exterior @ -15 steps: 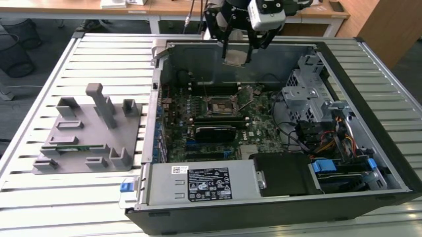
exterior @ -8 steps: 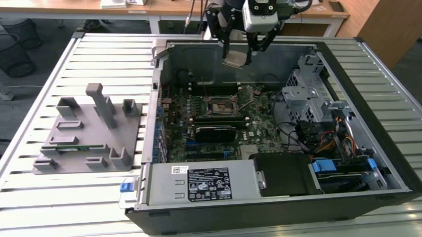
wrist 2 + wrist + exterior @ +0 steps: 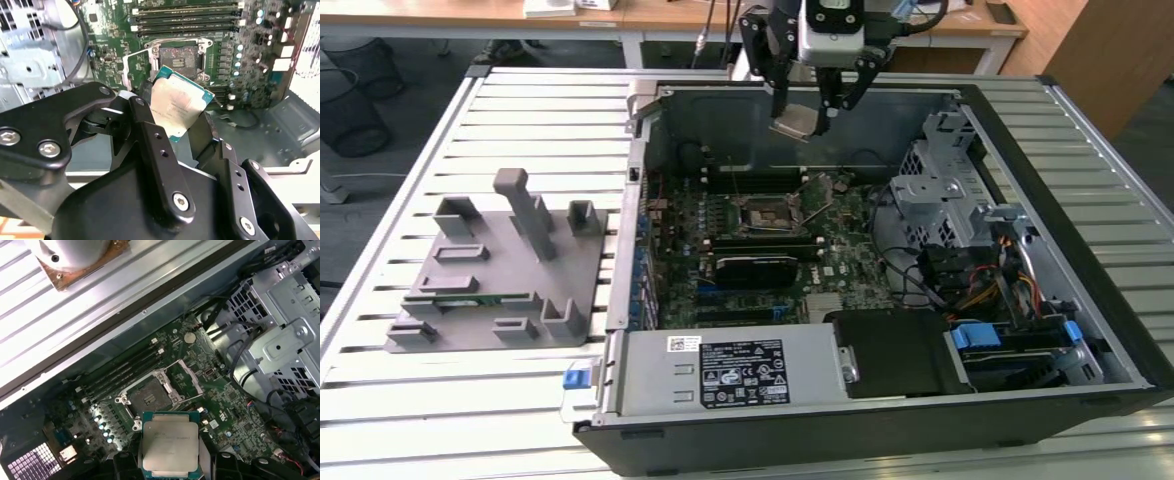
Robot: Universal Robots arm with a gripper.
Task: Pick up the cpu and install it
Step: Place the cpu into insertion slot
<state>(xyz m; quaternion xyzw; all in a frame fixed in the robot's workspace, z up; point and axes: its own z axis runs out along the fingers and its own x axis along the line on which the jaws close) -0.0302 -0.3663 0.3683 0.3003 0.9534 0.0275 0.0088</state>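
tool (image 3: 172,119) clamped on cpu (image 3: 181,102) by opposite edges | cpu hangs tilted in air over the motherboard (image 3: 112,35), apart from the open socket (image 3: 179,56) | to do well: level it, match corner marks, lower straight, never force it

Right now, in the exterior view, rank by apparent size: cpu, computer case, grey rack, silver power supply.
1. computer case
2. grey rack
3. silver power supply
4. cpu, held in the gripper over the case, clearly smallest
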